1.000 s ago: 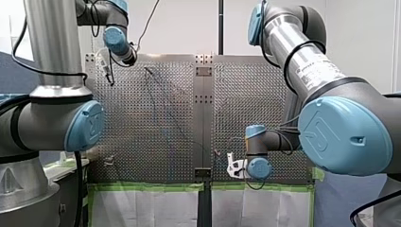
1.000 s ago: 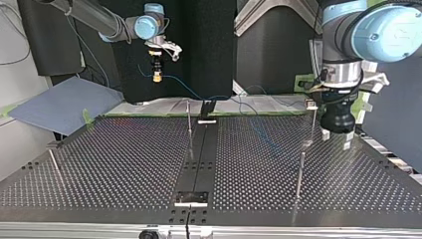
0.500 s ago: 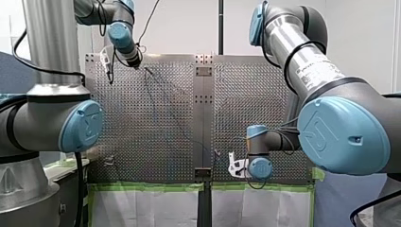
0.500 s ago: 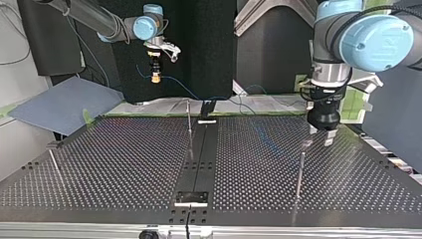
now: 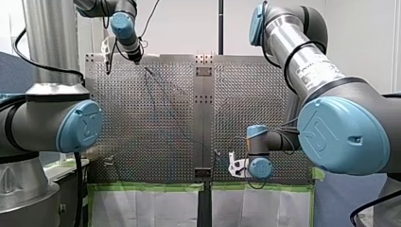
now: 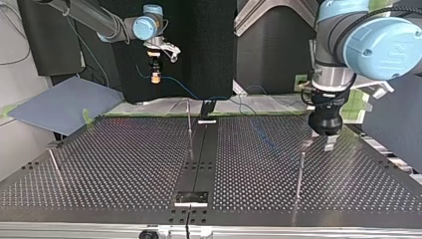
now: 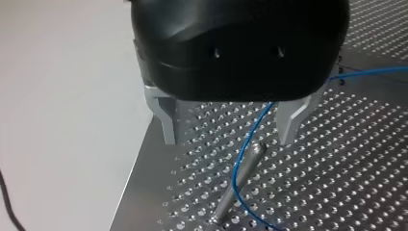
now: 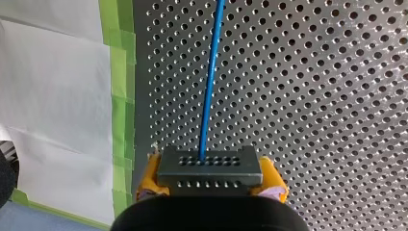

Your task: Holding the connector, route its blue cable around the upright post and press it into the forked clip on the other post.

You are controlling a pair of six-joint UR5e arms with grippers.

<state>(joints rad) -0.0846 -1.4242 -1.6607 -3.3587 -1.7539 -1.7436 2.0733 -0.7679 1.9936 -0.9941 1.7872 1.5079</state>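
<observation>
Right wrist view: my right end effector (image 8: 210, 177) pinches the hard connector (image 8: 210, 166), the best hold; the blue cable (image 8: 211, 72) looks straight.

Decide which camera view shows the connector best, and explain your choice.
The right wrist view: the connector sits close up between my right gripper's yellow pads, the blue cable leaving its face. The top view shows it only small and far off; the front view cannot settle it; the left wrist view lacks it.

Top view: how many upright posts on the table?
3: left post, centre post farthest back, right post near my left hand, which may hide another.
</observation>
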